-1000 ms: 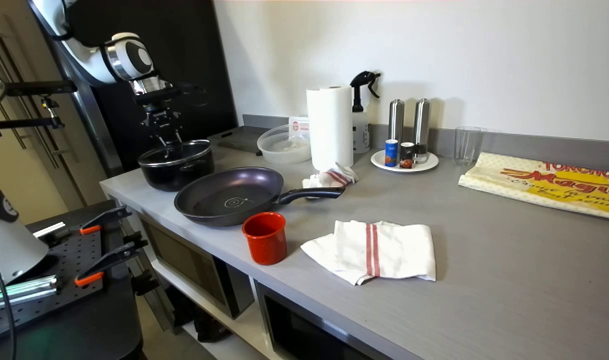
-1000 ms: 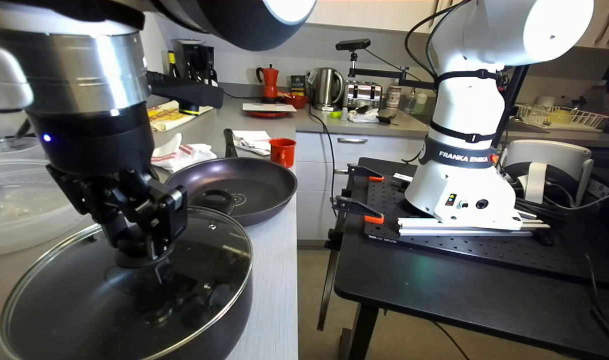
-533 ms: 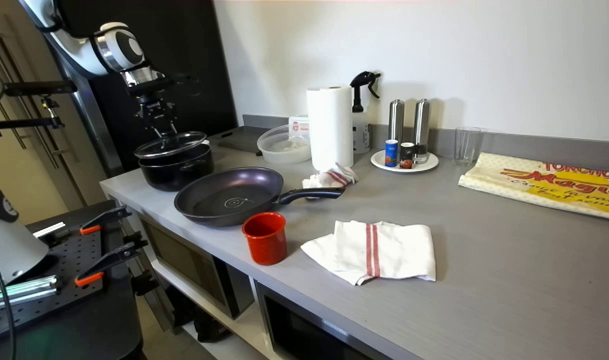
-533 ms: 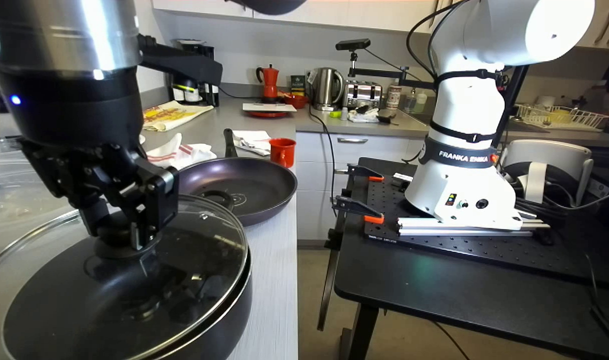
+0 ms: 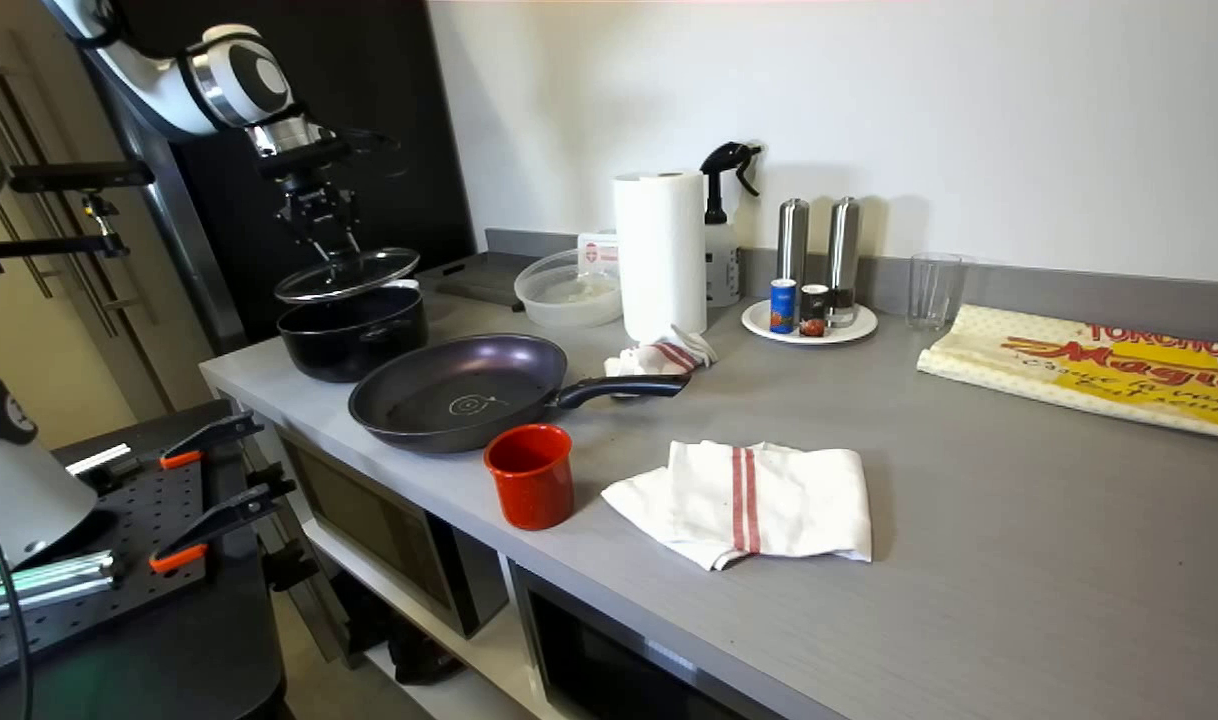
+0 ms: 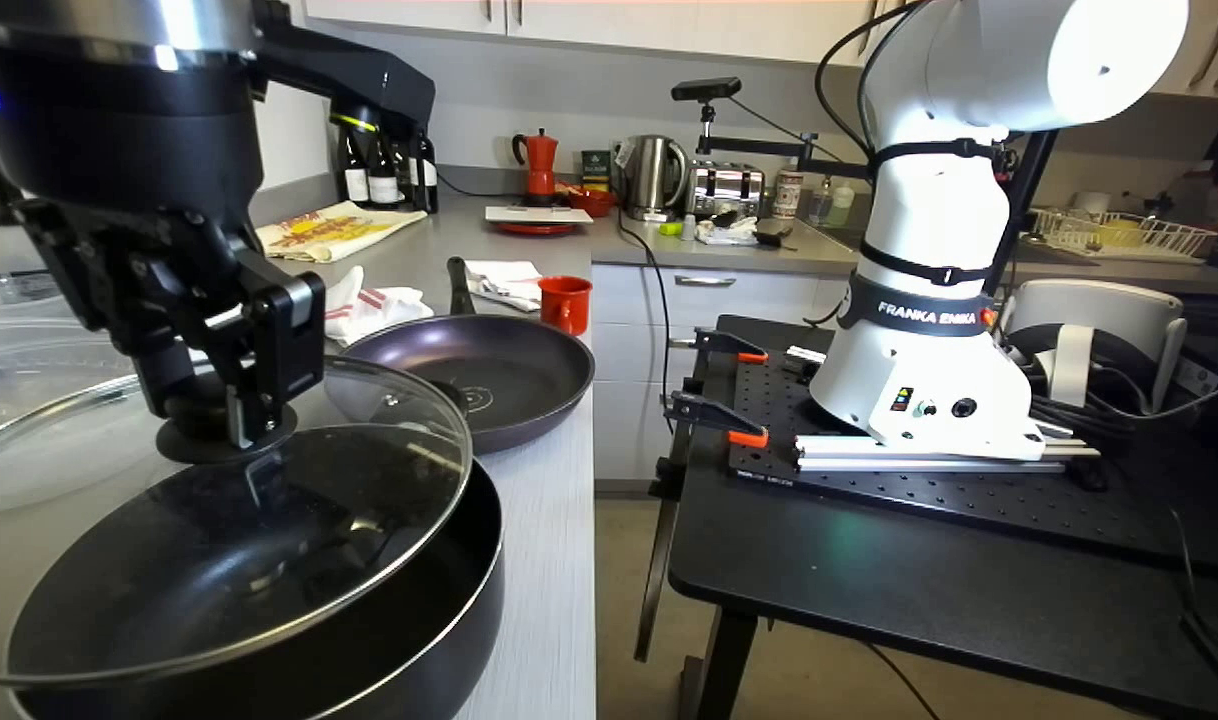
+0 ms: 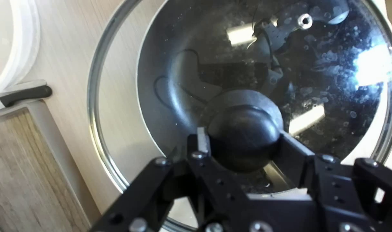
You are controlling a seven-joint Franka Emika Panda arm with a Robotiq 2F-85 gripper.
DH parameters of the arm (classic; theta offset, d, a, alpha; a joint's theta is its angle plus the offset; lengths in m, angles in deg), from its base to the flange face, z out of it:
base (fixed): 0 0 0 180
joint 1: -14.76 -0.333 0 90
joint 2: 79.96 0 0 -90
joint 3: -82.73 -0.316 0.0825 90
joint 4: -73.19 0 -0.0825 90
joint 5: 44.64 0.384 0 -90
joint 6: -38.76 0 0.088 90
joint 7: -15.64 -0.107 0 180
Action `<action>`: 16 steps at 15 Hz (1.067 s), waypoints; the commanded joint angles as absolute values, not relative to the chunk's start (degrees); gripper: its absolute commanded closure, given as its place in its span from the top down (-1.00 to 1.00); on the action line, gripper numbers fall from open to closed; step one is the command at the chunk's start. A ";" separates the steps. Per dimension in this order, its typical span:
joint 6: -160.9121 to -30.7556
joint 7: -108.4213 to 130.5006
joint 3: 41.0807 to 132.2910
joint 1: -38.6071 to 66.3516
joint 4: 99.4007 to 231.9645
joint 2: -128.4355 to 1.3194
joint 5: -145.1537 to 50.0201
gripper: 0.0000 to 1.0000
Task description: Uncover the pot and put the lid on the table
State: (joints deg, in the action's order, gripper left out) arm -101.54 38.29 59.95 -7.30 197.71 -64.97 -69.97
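Observation:
The round glass lid (image 5: pixel 374 272) hangs tilted just above the black pot (image 5: pixel 354 345) in both exterior views. My gripper (image 5: pixel 337 255) is shut on the lid's black knob, with a finger on each side of it, as the wrist view shows (image 7: pixel 244 140). In an exterior view, a gap shows between the lid (image 6: pixel 394 520) and the pot (image 6: pixel 469 620), and the pot's dark inside is visible. The lid still lies over much of the pot's mouth. The pot stands at the end of the grey table (image 5: pixel 969 600).
A dark frying pan (image 5: pixel 469 395) stands beside the pot, with a red cup (image 5: pixel 531 480) in front. A clear tub (image 5: pixel 567 292) and paper roll (image 5: pixel 661 255) are behind. A striped cloth (image 5: pixel 769 500) lies on the table. A black-handled object (image 7: pixel 28 95) shows in the wrist view.
The lid was resting on the pot one second ago. My gripper has risen with it, and the lid is now lifted and tilted, with a growing gap above the pot's rim.

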 commanded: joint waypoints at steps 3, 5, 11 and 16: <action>-103.79 40.47 60.98 -3.55 199.88 -68.60 -64.03 -0.49; -105.00 40.40 61.57 -2.11 200.65 -69.30 -62.49 -0.49; -110.49 42.75 63.24 2.26 203.89 -71.37 -57.25 -0.49; -114.74 48.46 64.05 6.97 206.93 -72.96 -48.40 -0.49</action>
